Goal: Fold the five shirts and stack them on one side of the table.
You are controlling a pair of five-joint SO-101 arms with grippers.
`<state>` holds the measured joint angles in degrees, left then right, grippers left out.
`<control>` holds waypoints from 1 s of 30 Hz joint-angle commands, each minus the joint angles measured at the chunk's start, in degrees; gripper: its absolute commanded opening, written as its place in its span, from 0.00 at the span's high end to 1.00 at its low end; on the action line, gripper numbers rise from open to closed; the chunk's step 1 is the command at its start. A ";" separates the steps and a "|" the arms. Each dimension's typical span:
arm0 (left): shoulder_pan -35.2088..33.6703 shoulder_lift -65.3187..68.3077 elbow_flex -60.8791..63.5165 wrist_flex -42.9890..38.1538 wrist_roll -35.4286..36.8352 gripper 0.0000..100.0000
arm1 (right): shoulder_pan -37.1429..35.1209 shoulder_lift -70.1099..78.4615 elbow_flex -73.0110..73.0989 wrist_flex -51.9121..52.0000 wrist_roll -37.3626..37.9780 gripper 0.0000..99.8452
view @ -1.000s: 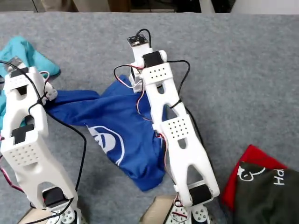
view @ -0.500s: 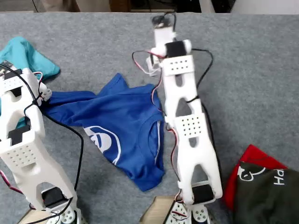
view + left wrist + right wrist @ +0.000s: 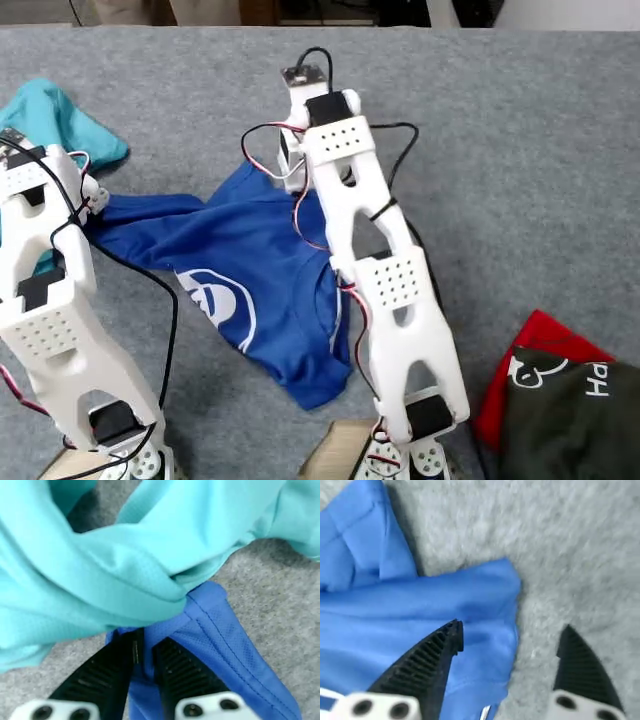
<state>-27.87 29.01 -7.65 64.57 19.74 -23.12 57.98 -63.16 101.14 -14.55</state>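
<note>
Blue shirt [image 3: 250,270] unfolded: my left gripper [image 3: 145,645] pinches one end, my right gripper [image 3: 512,630] spread wide over another edge. Teal shirt [image 3: 50,115], red shirt [image 3: 530,340], dark shirt [image 3: 570,420] crumpled; dark shirt on top of red.

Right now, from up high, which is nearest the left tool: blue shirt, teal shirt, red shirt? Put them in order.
1. Blue shirt, in the left tool.
2. Teal shirt, just beyond it.
3. Red shirt, far right.

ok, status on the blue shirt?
Left gripper shut on blue shirt sleeve. Right gripper open, straddling its far edge. Teal shirt overlapping the gripped sleeve.
</note>
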 commanded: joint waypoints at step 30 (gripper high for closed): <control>-1.05 -0.48 -2.73 -0.53 0.26 0.98 | -0.57 -26.51 56.04 -6.51 6.77 0.95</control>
<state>-27.87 29.01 -7.65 64.57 19.74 -23.56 39.34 -14.11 97.19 -8.31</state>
